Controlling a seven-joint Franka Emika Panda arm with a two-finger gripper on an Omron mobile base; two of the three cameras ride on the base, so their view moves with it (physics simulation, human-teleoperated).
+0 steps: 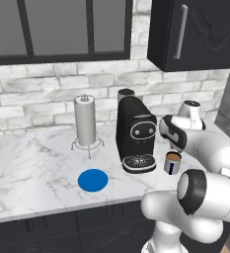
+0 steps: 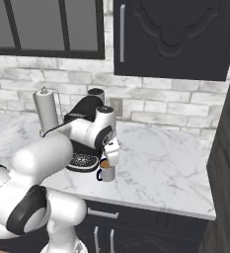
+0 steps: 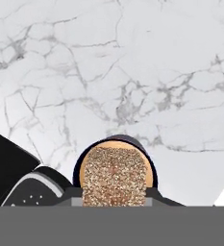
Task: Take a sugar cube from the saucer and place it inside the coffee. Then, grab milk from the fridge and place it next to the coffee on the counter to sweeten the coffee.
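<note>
My gripper (image 1: pixel 174 147) (image 2: pixel 109 157) (image 3: pixel 114 198) hangs straight over the coffee mug (image 1: pixel 172 163) (image 2: pixel 105 173), shut on the tan-brown sugar cube (image 3: pixel 114 175) (image 2: pixel 105 163). In the hand view the speckled cube sits between my two dark fingers, and the mug's dark rim (image 3: pixel 132 140) with brown liquid shows right behind it. The blue saucer (image 1: pixel 93 180) lies bare near the counter's front edge, left of the mug. The mug stands on the white marble counter (image 1: pixel 32 163) (image 2: pixel 161 163). Milk and fridge are out of view.
A black coffee machine (image 1: pixel 135 133) (image 2: pixel 82 148) stands just left of the mug, its drip tray close by. A paper towel holder (image 1: pixel 85 121) (image 2: pixel 46 111) stands farther left. A dark upper cabinet (image 1: pixel 195 34) hangs overhead, and a dark wall (image 2: pixel 227 148) ends the counter on the right.
</note>
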